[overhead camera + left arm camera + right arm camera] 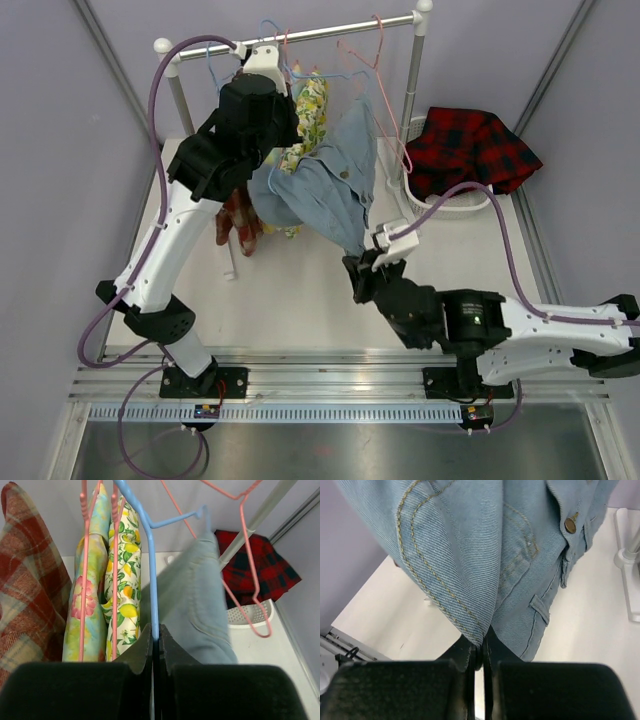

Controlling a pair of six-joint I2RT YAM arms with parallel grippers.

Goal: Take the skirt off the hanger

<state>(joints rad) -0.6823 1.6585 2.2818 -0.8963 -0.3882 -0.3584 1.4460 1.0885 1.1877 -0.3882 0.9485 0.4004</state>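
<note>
Left claw (156, 647) pinches the thin blue wire hanger (152, 580) while the right claw (482, 652) grips the lowest edge of the pale-blue denim skirt (485, 555) hanging from it.

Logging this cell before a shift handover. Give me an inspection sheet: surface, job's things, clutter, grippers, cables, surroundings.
Surface: white table, clothes rack standing on it.
Job's things: denim skirt hanging on blue hanger, hem pulled toward the right arm.
Clutter: lemon-print garment, floral garment, plaid garment on rack; empty pink hanger; red tartan cloth in white basket.
Grippers: left gripper shut on blue hanger; right gripper shut on denim skirt's hem.
Cables: purple cables looped along both arms.
Surroundings: grey walls; aluminium rail at near edge.
</note>
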